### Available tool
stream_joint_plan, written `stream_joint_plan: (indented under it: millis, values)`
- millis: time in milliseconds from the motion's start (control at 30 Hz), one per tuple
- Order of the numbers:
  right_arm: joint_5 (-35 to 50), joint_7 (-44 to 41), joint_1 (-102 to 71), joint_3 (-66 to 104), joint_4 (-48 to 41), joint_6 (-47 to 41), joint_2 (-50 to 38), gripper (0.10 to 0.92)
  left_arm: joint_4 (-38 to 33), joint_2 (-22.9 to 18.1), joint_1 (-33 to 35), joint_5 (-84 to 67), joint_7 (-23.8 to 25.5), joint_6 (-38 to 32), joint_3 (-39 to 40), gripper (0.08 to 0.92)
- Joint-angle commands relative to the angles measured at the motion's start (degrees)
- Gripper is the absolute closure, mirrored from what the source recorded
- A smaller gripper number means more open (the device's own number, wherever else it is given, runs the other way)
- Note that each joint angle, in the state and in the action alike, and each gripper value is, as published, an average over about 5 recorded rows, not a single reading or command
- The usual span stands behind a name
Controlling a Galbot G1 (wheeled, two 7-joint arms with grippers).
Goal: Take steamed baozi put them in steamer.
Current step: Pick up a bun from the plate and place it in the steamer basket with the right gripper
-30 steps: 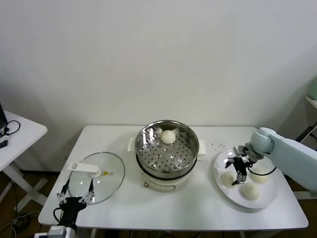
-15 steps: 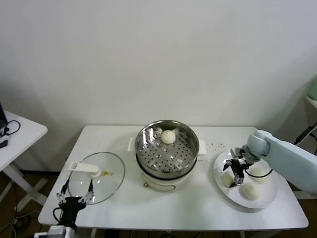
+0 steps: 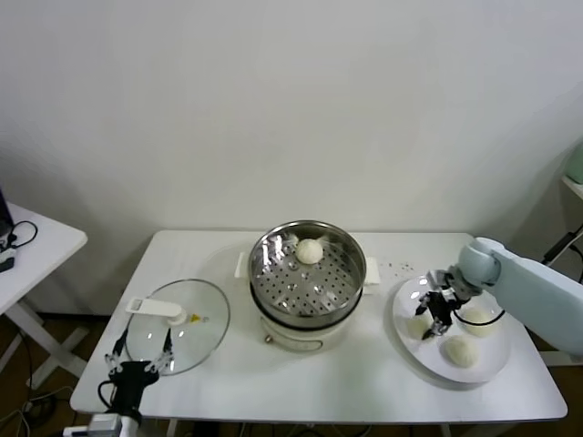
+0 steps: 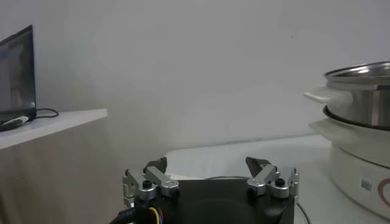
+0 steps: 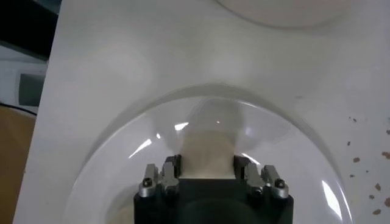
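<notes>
Jaws of the right gripper (image 3: 434,314) are closed on a small round cream-white dough bun (image 5: 207,157) on the white round plate (image 3: 496,366), at the plate's side nearest the pot; in the right wrist view the bun sits pinched between the two metal fingers (image 5: 169,172). Two more buns lie on the same plate, one (image 3: 476,320) just past the gripper and one (image 3: 462,351) nearer the counter's front edge. A fourth bun (image 3: 310,251) rests in the round shiny stainless-steel steamer basket (image 3: 273,284) atop the cream-white electric pot, toward its far rim. The left gripper (image 3: 138,366) hangs parked at the white counter (image 3: 319,378) front corner, jaws spread apart, beside the flat glass lid (image 3: 196,339).
</notes>
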Motion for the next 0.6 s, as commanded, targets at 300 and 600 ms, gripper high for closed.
stream_joint_plan:
  millis: [300,600]
  values:
    - [19.03,-0.77,21.76,-12.45,-0.82,-3.98,1.34,0.448,-0.77,0.01,-0.03,0.01,0.09,0.27,0.02,0.177]
    - [34.41,-4.29,49.82,-34.16,-4.11,-3.46,9.02,0.448,-1.71,0.04,-0.57,0.12,0.24,0.65,0.58,0.177]
